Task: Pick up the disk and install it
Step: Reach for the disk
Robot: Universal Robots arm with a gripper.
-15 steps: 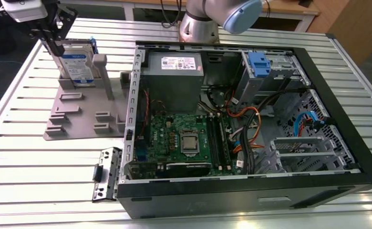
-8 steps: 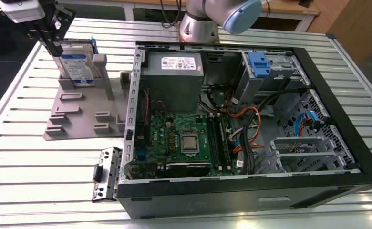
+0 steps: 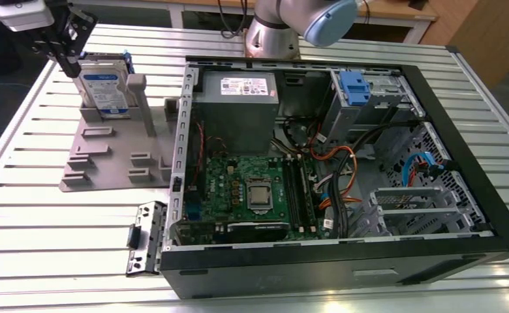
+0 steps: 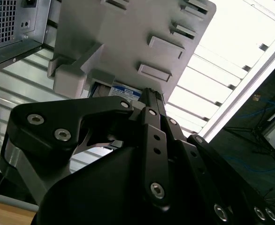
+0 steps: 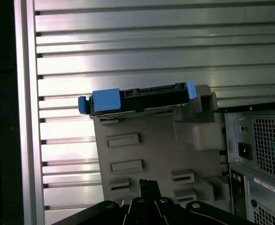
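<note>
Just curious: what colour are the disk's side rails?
Blue; see the disk in the first wrist view.

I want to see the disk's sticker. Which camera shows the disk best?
The exterior view: the disk stands upright in a grey holder, label facing the camera. The first wrist view shows its narrow edge and blue rails; the second wrist view shows a bit of label.

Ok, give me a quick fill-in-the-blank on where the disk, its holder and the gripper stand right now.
1. The disk stands ____ in the grey holder.
2. That grey holder sits outside the computer case, on the exterior view's ____ of it.
3. The gripper is nearest to the ____.
Missing words: upright; left; disk.
</note>
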